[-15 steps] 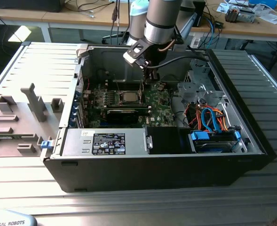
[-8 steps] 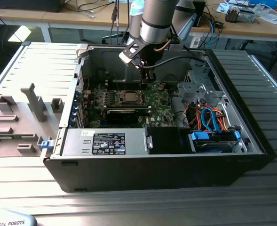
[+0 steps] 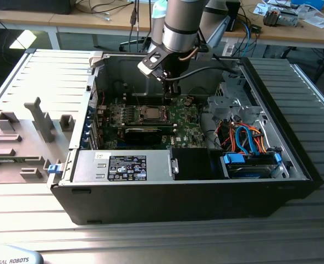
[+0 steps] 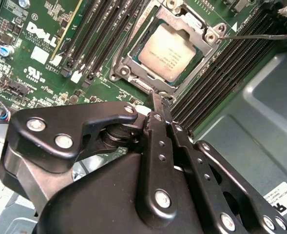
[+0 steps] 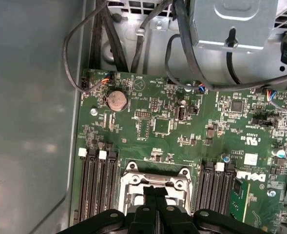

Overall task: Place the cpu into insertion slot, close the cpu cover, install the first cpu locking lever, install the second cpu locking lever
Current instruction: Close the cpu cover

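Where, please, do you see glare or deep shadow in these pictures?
Second wrist view: the chip glares pale, the claw is dark. First wrist view: soft sheen on the case wall. Exterior view: bright patch on the floor.

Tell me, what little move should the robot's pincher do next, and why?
Probably ease the shut gripper toward the locking lever and press it down. The cpu already lies in the insertion slot and the cpu cover lies over it, yet that thin lever juts out sideways, apparently unlatched.
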Motion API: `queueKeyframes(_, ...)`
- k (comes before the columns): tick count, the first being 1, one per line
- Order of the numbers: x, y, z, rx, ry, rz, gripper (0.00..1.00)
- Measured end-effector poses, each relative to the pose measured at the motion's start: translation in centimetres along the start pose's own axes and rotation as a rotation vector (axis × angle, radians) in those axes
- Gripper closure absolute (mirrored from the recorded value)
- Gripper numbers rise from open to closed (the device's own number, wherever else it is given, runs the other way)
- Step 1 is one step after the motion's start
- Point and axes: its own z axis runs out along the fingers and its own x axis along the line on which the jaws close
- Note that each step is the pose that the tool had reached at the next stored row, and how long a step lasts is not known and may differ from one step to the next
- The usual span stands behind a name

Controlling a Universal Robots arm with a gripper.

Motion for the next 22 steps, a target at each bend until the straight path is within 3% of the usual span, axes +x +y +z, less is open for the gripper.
queueKeyframes(22,0.23,-2.22,1.16,0.0000,-0.0001,0.000,0.89)
